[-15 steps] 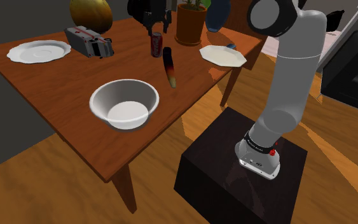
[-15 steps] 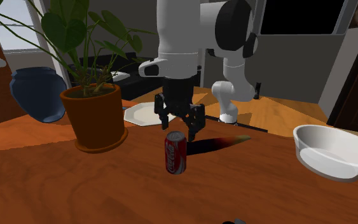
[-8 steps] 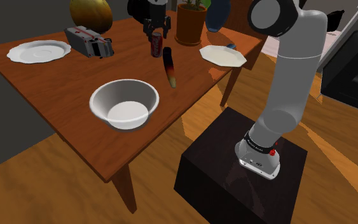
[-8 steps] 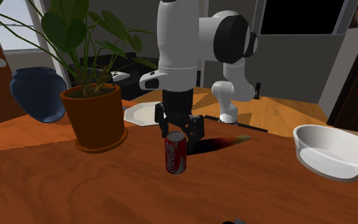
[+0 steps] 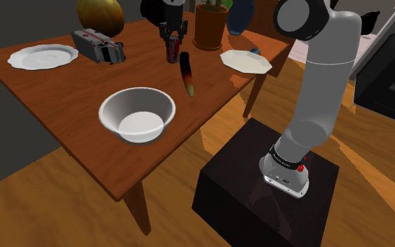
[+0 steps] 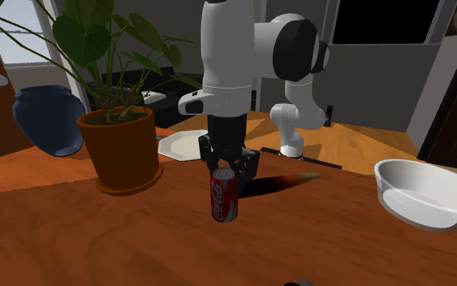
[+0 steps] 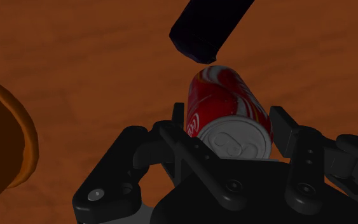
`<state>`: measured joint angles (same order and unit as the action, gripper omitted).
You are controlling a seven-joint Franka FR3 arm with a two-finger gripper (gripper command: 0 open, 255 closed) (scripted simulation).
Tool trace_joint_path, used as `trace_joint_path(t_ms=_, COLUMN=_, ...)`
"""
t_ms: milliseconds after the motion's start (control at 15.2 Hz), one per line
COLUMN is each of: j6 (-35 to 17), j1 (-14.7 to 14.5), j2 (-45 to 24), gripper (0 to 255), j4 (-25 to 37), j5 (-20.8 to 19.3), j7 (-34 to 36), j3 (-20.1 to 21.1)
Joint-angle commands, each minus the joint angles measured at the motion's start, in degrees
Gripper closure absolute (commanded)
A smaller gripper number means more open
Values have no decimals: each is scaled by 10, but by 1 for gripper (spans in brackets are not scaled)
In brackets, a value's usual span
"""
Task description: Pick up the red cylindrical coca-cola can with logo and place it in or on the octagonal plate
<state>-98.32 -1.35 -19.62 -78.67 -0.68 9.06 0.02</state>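
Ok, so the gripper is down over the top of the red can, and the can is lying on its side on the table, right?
Not quite: the red can is standing upright on the table, not lying on its side. The second exterior view shows this plainly. The gripper is down over the can's top, as you said.

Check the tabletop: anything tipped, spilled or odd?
Nothing stands out. The Coca-Cola can stands upright under the gripper, the potted plant and white bowl sit upright, and the octagonal plate lies flat. A dark elongated object lies beside the can; no spill.
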Motion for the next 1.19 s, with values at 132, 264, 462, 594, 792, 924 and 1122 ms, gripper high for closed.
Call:
trace_joint_path(t_ms=132, j6=0, j1=0, j2=0, gripper=255, j4=-1, j5=0, j7=0, j3=0)
trace_joint_path(t_ms=264, j6=0, j1=0, j2=0, gripper=255, j4=0, j5=0, j7=0, j3=0)
trace_joint_path(t_ms=462, j6=0, j1=0, j2=0, gripper=255, j4=-1, j5=0, j7=0, j3=0)
trace_joint_path(t_ms=594, j6=16, j1=0, j2=-2, gripper=255, j4=17, j5=0, j7=0, j3=0)
trace_joint_path(t_ms=792, j6=42, j1=0, j2=-6, gripper=255, j4=47, j5=0, j7=0, j3=0)
trace_joint_path(t_ms=924, j6=59, j1=0, j2=-10, gripper=255, j4=69, j5=0, j7=-1, j3=0)
trace_joint_path(t_ms=1122, j6=87, j1=0, j2=-18, gripper=255, j4=104, j5=0, j7=-1, j3=0)
